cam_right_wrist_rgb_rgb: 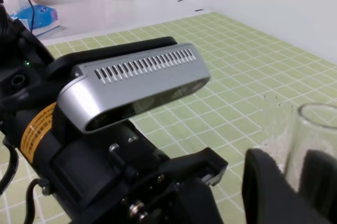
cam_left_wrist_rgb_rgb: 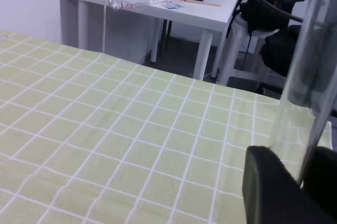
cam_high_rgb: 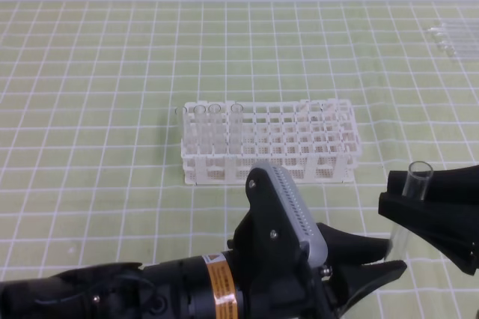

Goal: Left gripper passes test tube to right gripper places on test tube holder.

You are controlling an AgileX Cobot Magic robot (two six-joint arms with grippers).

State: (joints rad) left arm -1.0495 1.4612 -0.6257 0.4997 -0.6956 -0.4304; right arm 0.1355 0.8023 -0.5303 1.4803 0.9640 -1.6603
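In the exterior high view, the small clear colourless test tube [cam_high_rgb: 410, 199] is standing upright between the two black two-fingered pincers: the right gripper [cam_high_rgb: 408, 201] is closing on its upper part just under the rim, while the left gripper [cam_high_rgb: 385, 265] is reaching in from below, its fingertips at the tube's lower end. The handover looks to be in progress; placing is not yet done. The white plastic lattice test tube holder [cam_high_rgb: 299, 143] is sitting well beyond both pincers, already carrying several clear tubes [cam_high_rgb: 215, 128] at its far-left end; more loose tubes [cam_high_rgb: 449, 38] are lying far off. Nothing is standing between the pincers and the rack. In the left wrist view, the tube's glass is rising just beside one black finger [cam_left_wrist_rgb_rgb: 274, 192]; whether that pincer is pinching or slack I cannot tell. In the right wrist view, the tube's rim is showing between two black fingers [cam_right_wrist_rgb_rgb: 268, 187], set close either side, apparently gripping, with the left arm's grey ribbed housing [cam_right_wrist_rgb_rgb: 137, 84] looming just beside.
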